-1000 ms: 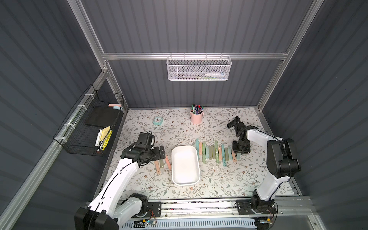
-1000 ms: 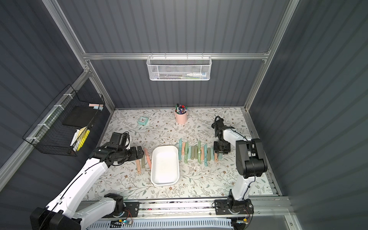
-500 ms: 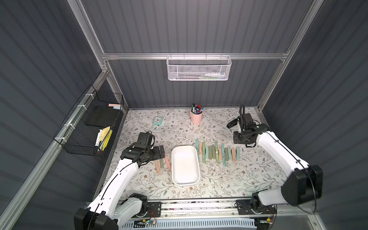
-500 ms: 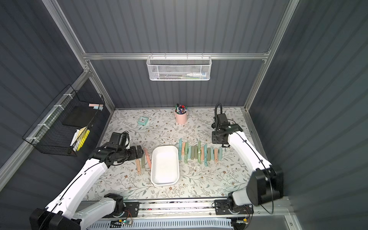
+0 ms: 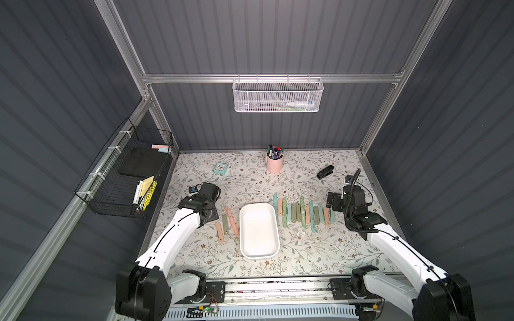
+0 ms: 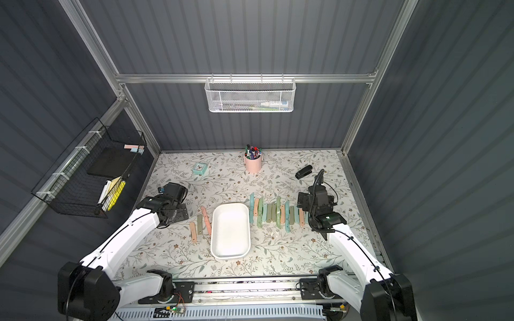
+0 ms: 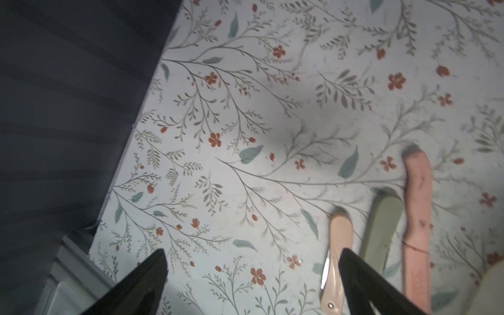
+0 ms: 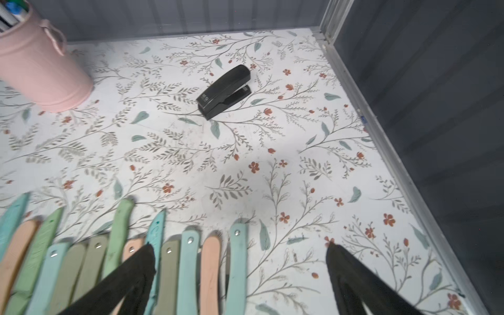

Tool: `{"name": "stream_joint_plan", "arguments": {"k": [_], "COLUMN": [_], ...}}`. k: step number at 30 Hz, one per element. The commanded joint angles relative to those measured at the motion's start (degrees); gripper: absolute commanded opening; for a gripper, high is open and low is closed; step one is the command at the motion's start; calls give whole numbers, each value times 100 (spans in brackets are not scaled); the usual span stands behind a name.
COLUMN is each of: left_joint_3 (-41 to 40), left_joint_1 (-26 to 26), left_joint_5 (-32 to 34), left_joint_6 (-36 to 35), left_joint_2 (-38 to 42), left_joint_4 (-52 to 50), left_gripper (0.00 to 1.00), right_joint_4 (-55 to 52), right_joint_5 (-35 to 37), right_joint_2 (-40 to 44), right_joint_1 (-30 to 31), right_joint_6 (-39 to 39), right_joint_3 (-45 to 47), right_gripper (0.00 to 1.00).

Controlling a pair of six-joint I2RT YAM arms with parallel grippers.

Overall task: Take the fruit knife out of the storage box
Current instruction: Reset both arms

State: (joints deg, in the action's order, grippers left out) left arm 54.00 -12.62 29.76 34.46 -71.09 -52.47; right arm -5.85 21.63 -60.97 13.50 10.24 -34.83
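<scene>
The white storage box [image 5: 258,230] [image 6: 230,230] sits at the table's centre and holds nothing. Three fruit knives, peach [image 7: 338,245], green [image 7: 381,223] and pink [image 7: 417,207], lie just left of it [image 5: 225,224]. Several more fruit knives form a row [image 5: 303,215] on its right. My left gripper [image 5: 210,215] [image 7: 252,251] is open over bare table beside the peach knife. My right gripper [image 5: 335,203] [image 8: 239,245] is open above the row's right end, its jaws spanning the last teal knife [image 8: 237,261] without touching it.
A pink pen cup [image 5: 274,164], a black stapler [image 8: 225,91] and a small teal clock [image 5: 221,168] stand toward the back. A black wire basket [image 5: 125,178] hangs on the left wall, a white mesh basket [image 5: 276,97] on the back wall.
My right gripper's jaws have opened wide, and that arm has unfolded, its elbow dropping toward the front. The left gripper has moved a little sideways; all knives have stayed put.
</scene>
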Motion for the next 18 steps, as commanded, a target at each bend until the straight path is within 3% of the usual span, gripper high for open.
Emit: {"name": "stream_joint_plan", "arguments": {"k": [1,5,8,12,18], "left_joint_3": [-263,-1470,-1851,-2307,-2924], "left_joint_1": [-21,-21,-12,28,443], "left_joint_5": [151,-1254,-485,73,-352], "left_joint_6": [-91,-2246,-2318,-2849,-2896], "left_joint_2": [-53,202,182,-68,-909], "left_joint_4": [513,3253,3966,5192,7249], "left_gripper": [100,99,99,99,99], "right_joint_4": [1091,2625,4312,4506,5572], "right_joint_5": [724,229,-25,-369,-924], "right_joint_2": [-248,-421,-805,-1522,-2702], "right_joint_1": [-92,-291,-448,-696,-1053], "right_joint_6": [-346,-523,-869,-1020,-970], "right_joint_3": [407,1107,1659,1310,1197], "right_gripper": [99,99,98,98,97]}}
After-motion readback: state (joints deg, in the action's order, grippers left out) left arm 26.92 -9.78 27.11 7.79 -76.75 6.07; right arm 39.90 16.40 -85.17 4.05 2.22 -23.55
